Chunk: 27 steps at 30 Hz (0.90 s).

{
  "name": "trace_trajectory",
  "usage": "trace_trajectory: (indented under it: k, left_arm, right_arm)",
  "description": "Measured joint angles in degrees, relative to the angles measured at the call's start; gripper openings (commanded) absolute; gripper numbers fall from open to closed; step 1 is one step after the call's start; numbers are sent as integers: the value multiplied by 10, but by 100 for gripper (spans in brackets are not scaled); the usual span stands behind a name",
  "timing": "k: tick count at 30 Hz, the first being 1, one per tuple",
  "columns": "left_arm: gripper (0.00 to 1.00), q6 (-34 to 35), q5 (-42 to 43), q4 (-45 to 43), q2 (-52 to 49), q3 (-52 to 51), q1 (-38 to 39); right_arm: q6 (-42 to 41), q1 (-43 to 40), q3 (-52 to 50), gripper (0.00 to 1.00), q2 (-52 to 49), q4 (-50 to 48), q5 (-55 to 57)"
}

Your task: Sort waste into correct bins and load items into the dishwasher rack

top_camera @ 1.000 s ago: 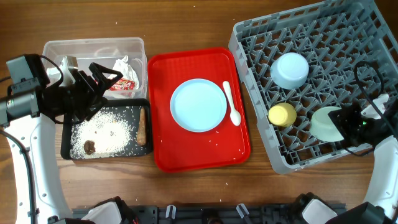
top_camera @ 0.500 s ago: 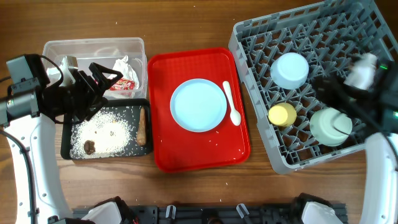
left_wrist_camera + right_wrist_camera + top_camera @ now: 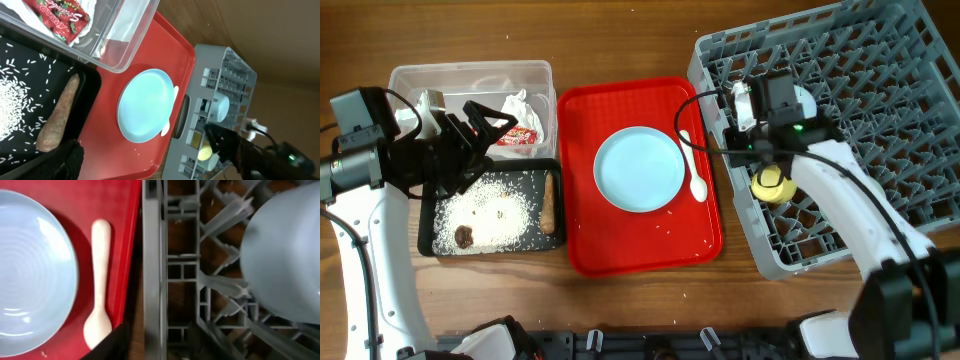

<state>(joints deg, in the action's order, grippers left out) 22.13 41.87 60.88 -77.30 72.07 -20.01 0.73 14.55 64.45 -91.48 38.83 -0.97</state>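
Glossy red plastic, moulded into a flat rectangular serving tray [image 3: 582, 240] with a low raised rim. Carries a round light blue plate [image 3: 639, 168], smooth and shallow, and just beside it a small white plastic spoon [image 3: 692, 165], slender, lying parallel to the tray's right rim.

Just right of the red tray: a large square grey plastic crate [image 3: 880, 90], an open lattice bristling with upright pegs. Holds a small yellow cup [image 3: 772, 183] and a light blue cup [image 3: 803, 100], both close to the side nearest the tray and partly hidden by the arm.

Left of the red tray, at its far end: a clear plastic rectangular tub [image 3: 470, 78] with a crumpled white tissue [image 3: 520, 104] and a small red snack wrapper [image 3: 520, 136] inside. Left of the tray at its near end: a shallow black rectangular tray [image 3: 520, 178], matte, strewn with white rice-like grains [image 3: 490, 208], plus a dark food bit [image 3: 465, 236] and a brown stick-shaped food piece [image 3: 549, 200] lying along the side nearest the red tray.

Hovering left of the red tray, over the seam between tub and black tray: the left gripper [image 3: 492, 122], fingers spread wide and empty.

Slanting across the crate from the right of the tray: the right arm, elbow low, with the right gripper [image 3: 755, 132] above the crate rim nearest the tray. Partly open, though cannot tell whether closing or releasing; nothing visibly grasped.
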Motion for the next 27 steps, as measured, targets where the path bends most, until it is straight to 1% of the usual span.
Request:
trace_trajectory:
  k: [1, 3, 4, 5, 12, 25, 26, 27]
  left_arm:
    - [100, 0, 0, 0, 0, 0, 0]
    - [100, 0, 0, 0, 0, 0, 0]
    - [100, 0, 0, 0, 0, 0, 0]
    - [100, 0, 0, 0, 0, 0, 0]
    - [100, 0, 0, 0, 0, 0, 0]
    - [100, 0, 0, 0, 0, 0, 0]
    - [100, 0, 0, 0, 0, 0, 0]
    - [100, 0, 0, 0, 0, 0, 0]
  right_arm:
    - [0, 0, 0, 24, -11, 0, 0]
    - [2, 0, 0, 10, -23, -2, -3]
    - [0, 0, 0, 6, -24, -7, -5]
    - [-4, 0, 0, 4, -24, -18, -14]
    - [-59, -1, -2, 4, -34, -87, -17]
    - [-162, -1, -5, 5, -41, -132, -25]
    - [-166, -1, -5, 6, -41, -132, -26]
    - [-171, -1, -5, 12, -41, -132, -27]
